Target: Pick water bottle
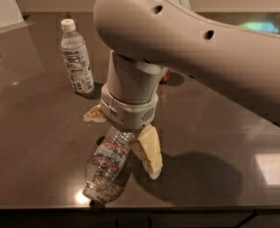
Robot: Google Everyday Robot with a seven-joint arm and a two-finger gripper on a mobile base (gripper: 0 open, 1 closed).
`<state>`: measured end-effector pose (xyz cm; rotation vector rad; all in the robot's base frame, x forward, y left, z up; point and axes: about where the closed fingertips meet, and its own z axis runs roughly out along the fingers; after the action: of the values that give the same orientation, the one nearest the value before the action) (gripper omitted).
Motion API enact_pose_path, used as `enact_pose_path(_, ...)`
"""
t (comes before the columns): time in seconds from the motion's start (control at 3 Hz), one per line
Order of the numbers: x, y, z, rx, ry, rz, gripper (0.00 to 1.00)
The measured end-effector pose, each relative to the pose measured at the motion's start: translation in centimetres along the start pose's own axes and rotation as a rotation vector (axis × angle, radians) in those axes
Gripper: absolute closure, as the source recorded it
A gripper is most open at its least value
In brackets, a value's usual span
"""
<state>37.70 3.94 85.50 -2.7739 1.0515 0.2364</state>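
DESK: What sits closest to the lens?

PHOTOGRAPHER: The front edge of a dark, glossy worktop (30,146), and just behind it the water bottle (106,170), lying on its side. It is clear, ribbed plastic with a narrow, red-edged label band round its middle. Its near end rests close to the worktop's front edge. Its far end runs back beneath the robot's wrist.

DESK: And the gripper?

PHOTOGRAPHER: The gripper (121,145) hangs over the far half of that bottle, pointing down at the worktop, with its two cream fingers (149,153) spread wide. One finger stands just beside the bottle on picture-right, its tip near the surface. The other pokes out on picture-left, higher in the picture. The bottle lies between them, and whether either finger touches the plastic cannot be told.

DESK: What lies behind that?

PHOTOGRAPHER: The pale grey arm (187,37) sweeps in from picture-right and fills the upper part of the picture, casting a shadow on the worktop beside the gripper. Further back on picture-left a second bottle (77,56) stands upright, white-capped, with a tall printed label, well apart from the lying one. A small reddish object (165,76) peeks out from behind the arm, mostly hidden.
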Motion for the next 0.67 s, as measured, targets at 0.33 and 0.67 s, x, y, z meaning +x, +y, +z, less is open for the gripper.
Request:
enact_pose_path(0.33,-0.22,-0.46,0.79,-0.018,0.019,-0.039,0.16)
enact_pose_path(0.67,-0.30,-0.74,1.06,-0.030,0.034,-0.060,0.41)
